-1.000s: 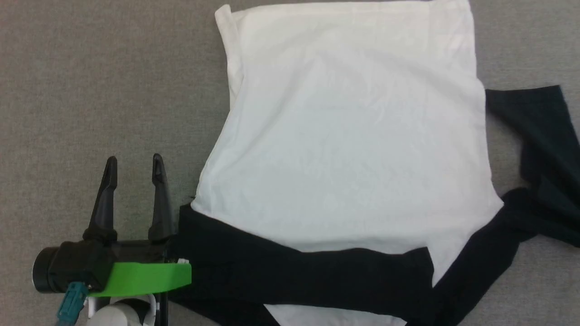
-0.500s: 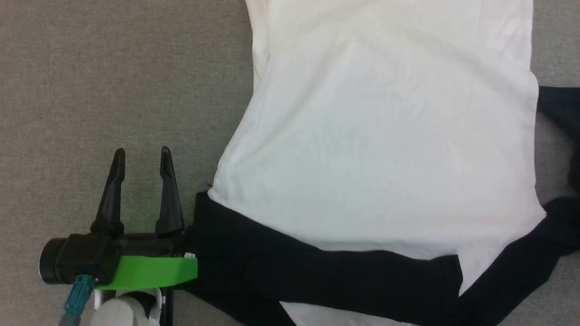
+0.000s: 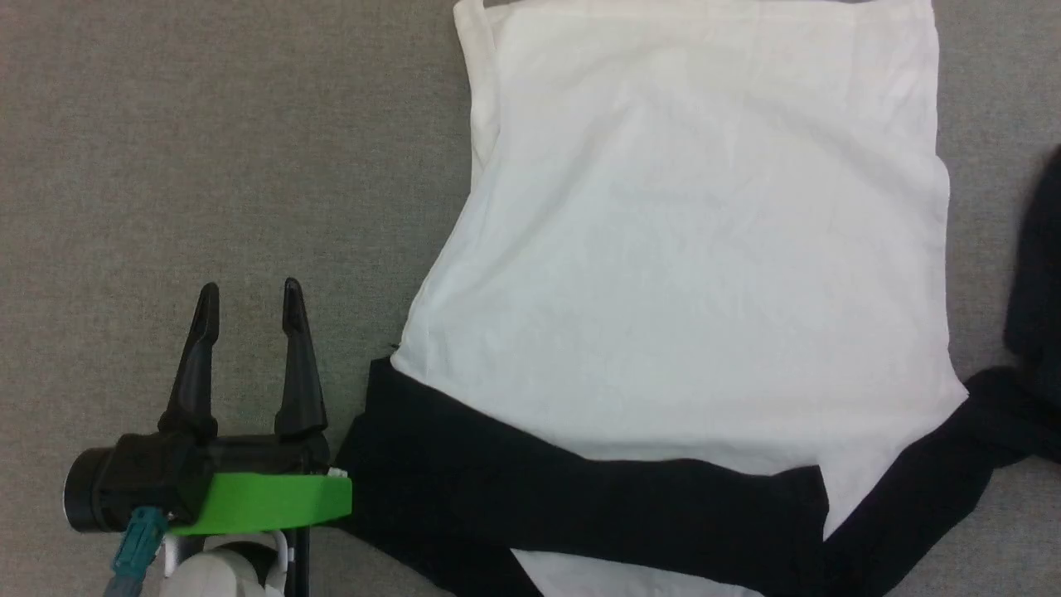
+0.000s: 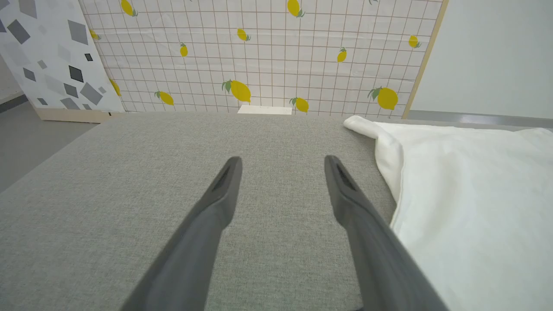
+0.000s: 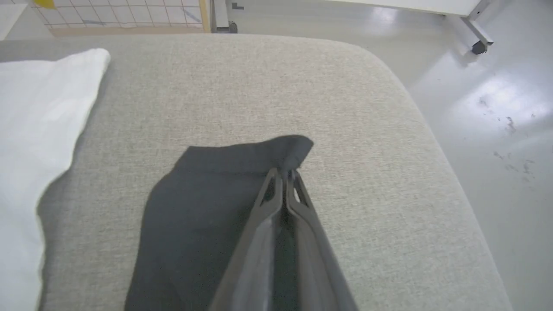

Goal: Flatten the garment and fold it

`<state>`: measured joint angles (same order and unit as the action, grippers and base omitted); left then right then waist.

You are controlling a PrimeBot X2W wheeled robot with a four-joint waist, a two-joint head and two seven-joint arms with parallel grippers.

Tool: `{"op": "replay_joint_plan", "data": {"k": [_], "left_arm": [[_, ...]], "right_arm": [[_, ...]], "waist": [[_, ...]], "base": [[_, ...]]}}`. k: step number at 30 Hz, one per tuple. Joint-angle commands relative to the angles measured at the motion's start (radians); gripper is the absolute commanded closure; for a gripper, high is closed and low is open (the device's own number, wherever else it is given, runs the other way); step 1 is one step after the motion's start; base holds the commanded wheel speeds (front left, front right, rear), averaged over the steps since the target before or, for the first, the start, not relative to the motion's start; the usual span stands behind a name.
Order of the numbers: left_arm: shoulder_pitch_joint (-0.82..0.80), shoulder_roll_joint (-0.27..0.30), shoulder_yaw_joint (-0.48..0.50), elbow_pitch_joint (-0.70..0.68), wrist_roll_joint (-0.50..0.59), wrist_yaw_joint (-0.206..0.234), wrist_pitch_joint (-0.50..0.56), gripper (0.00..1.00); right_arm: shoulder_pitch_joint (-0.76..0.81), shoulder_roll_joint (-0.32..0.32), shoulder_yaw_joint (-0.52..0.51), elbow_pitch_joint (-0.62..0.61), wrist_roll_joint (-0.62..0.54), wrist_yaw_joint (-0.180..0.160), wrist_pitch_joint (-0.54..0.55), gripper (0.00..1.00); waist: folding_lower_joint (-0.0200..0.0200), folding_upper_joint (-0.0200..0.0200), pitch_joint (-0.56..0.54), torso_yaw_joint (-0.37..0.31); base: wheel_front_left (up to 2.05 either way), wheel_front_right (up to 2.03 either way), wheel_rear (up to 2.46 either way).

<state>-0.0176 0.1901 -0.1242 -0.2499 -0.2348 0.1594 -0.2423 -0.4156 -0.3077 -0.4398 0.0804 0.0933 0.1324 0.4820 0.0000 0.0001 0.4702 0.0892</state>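
Head view: the garment [image 3: 696, 249] lies with its white body spread over the centre and right of the frame on the grey tabletop [image 3: 207, 124]. Judged soft, light and limp, it is best taken at a hem or sleeve end. Left fingers [image 3: 297, 373] stand apart, empty, at lower left. Right fingers [image 5: 261, 220] are pinched shut on the black sleeve [image 5: 207, 194] edge. Earlier that sleeve lay spread beside the body; the camera has also shifted.

Bright, even light; soft shadows; floor [image 5: 497, 99] glare; sl. edge distortion
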Motion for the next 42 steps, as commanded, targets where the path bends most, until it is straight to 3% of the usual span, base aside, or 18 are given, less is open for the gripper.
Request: {"op": "replay_joint_plan", "data": {"k": [1,13,20,30,42], "left_arm": [[0.013,0.008,0.006,0.001,-0.009,0.006,-0.004,0.0],[0.124,0.025,0.04,-0.032,-0.033,0.03,0.014,0.0],[0.159,0.026,0.044,-0.044,-0.044,0.036,0.021,0.0],[0.189,0.03,0.043,-0.057,-0.05,0.045,0.03,0.0],[0.221,0.033,0.04,-0.067,-0.056,0.056,0.041,0.0]], "right_arm": [[-0.015,-0.012,-0.022,-0.011,-0.012,-0.002,-0.018,1.0],[0.083,-0.126,-0.268,-0.05,-0.047,-0.002,-0.073,1.0],[0.121,-0.092,-0.277,-0.063,-0.025,-0.002,-0.092,1.0],[0.126,-0.058,-0.076,-0.195,0.054,-0.002,-0.082,1.0],[0.106,0.015,0.349,-0.457,0.177,-0.002,0.039,1.0]], "waist": [[0.0,-0.0001,-0.063,-0.018],[0.0,-0.0001,-0.219,-0.039],[0.0,-0.0001,-0.266,-0.042],[0.0,-0.0001,-0.327,-0.021],[0.0,-0.0001,-0.386,0.023]], "base": [[0.0,0.0,0.0],[0.0,0.0,0.0],[0.0,0.0,0.0],[0.0,0.0,0.0],[0.0,0.0,0.0]]}}
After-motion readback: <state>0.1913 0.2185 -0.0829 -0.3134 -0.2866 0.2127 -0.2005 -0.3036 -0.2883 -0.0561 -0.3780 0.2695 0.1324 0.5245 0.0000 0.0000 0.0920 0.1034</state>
